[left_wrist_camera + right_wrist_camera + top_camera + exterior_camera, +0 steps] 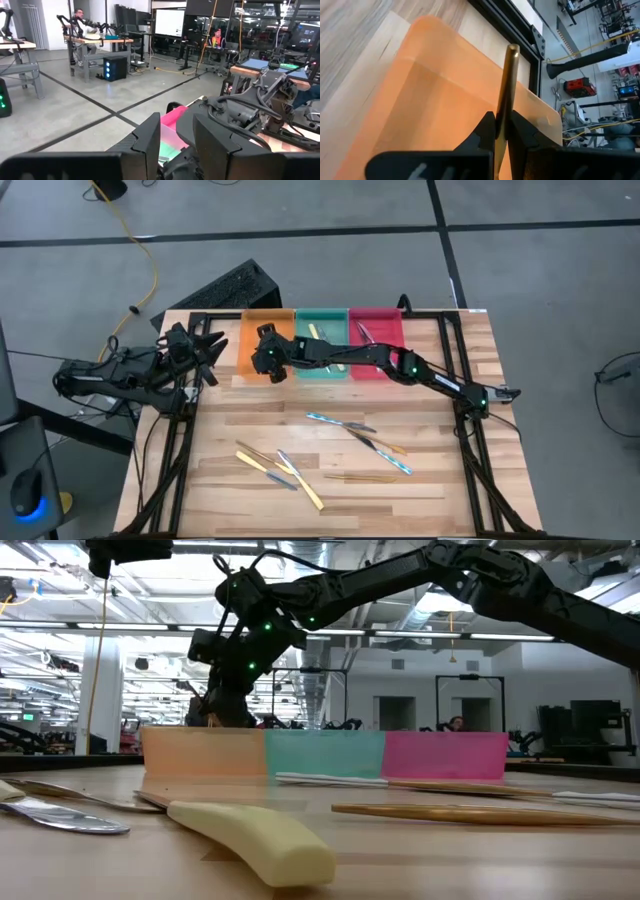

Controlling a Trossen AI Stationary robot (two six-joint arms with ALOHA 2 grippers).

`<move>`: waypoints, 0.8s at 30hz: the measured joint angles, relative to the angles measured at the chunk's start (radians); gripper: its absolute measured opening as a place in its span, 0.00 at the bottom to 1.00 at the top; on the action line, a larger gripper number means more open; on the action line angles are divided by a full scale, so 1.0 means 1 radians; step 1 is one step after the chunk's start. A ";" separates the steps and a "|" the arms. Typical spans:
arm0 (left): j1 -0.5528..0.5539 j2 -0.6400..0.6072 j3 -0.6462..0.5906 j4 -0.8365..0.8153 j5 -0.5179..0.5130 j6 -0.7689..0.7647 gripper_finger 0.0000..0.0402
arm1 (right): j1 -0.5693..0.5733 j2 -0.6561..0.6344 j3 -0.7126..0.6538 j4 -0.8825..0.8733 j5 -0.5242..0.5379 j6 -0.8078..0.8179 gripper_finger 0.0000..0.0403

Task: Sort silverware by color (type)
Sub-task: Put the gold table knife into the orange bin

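Over the orange tray [420,100], the right gripper [501,131] pinches a thin bronze-gold utensil [507,85] between its two dark fingers, which are pressed tight against its shaft. Its long axis runs straight out from the fingertips, the rounded free end pointing away from the wrist toward the tray's far rim and the black table frame beyond it. From above, the right gripper [266,352] reaches across the green tray [322,320] and red tray [385,325] to hang over the orange tray [262,325]. Loose silverware [330,448] lies scattered on the near half of the wooden table [440,480], well apart from the trays. At the table's left edge the left gripper [205,350] waits, its fingers [150,142] standing slightly apart and holding nothing
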 joint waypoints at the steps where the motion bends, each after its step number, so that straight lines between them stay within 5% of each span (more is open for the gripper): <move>1: 0.000 0.000 0.000 0.000 0.000 0.000 0.25 | 0.000 0.000 0.000 0.000 0.000 0.000 0.08; 24: 0.000 0.000 0.000 -0.028 0.000 -0.001 0.25 | -0.007 0.000 -0.002 -0.015 -0.014 0.072 0.17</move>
